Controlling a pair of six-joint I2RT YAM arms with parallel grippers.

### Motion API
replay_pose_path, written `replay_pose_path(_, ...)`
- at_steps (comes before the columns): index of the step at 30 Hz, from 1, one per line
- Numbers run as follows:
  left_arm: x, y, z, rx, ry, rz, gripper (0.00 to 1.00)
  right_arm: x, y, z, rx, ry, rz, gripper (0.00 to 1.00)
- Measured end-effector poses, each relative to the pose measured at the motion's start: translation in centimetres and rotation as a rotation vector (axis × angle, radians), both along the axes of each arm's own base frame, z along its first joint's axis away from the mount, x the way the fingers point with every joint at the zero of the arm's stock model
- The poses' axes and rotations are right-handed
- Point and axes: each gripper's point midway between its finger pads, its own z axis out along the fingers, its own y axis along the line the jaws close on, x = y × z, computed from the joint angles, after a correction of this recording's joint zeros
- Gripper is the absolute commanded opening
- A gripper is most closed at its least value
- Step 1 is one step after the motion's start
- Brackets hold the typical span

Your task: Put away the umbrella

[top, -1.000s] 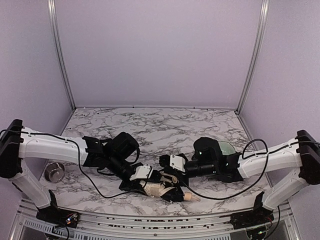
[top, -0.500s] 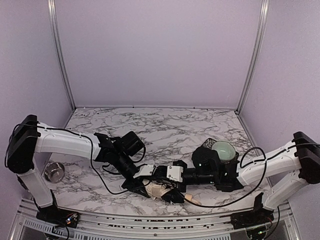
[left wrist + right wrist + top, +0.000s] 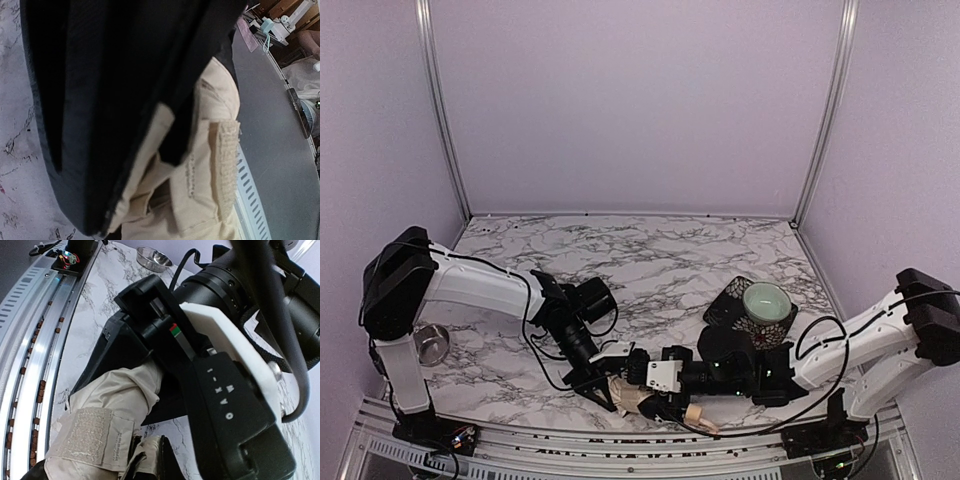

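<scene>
Umbrella (image 3: 632, 397) judged light, its fabric soft and slippery; best held around bundled folds or handle (image 3: 696, 412). Left tool (image 3: 608, 380) clamps the canopy; right tool (image 3: 650, 393) fully closed.

White lettering on left gripper (image 3: 147, 365), not clearly legible

The umbrella (image 3: 635, 397) was cream-beige with black lining, the table (image 3: 650, 250) white marble veined grey, the walls (image 3: 640, 100) pale lilac.
</scene>
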Motion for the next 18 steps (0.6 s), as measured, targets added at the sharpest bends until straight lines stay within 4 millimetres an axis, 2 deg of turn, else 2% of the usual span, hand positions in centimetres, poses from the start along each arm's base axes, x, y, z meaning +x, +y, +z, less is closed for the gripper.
replay_pose_path(5, 0.5, 0.3, -1.0, 0.040, 0.021, 0.022, 0.00, 1.5, 0.0, -1.2, -0.020, -0.033, -0.086, 0.00)
replay_pose_path(10, 0.8, 0.8, -1.3, 0.061, 0.013, 0.036, 0.00, 3.2, -0.3, -1.5, -0.021, -0.038, -0.172, 0.00)
replay_pose_path(18, 2.9, 0.5, -0.7, 0.050, -0.083, 0.102, 0.00, 7.5, -1.7, -1.0, 0.083, 0.150, -0.306, 0.00)
